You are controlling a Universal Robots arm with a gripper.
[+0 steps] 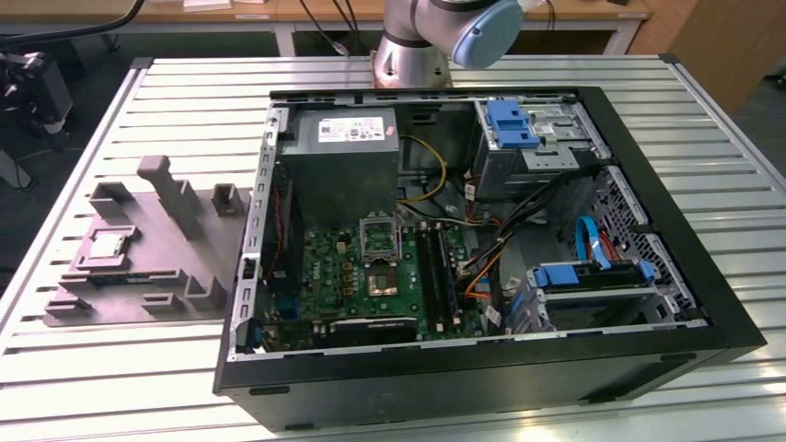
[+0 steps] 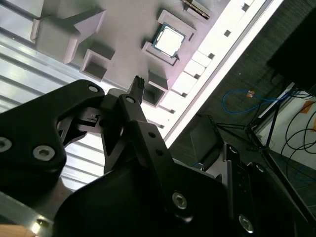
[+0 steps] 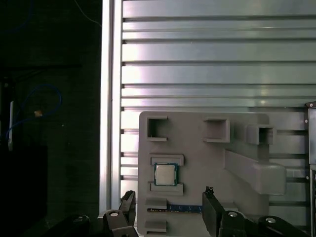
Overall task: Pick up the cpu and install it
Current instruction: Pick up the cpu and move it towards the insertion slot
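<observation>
Fingers (image 3: 211, 212) spread, holding nothing, hovering above grey holder (image 3: 197, 158) on desk (image 3: 212, 74). In holder's recess cpu (image 3: 165, 174) lies flat, untouched, roughly between finger lines in first wrist view. We judge: centre over it, square fingers to its edges, grip rim lightly, keep level.

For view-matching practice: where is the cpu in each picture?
Exterior view: cpu on the grey fixture, to the exterior view's left of the computer case.
First wrist view: cpu between two fixture tabs.
Second wrist view: cpu likewise.
Shared landmark: the grey fixture.
</observation>
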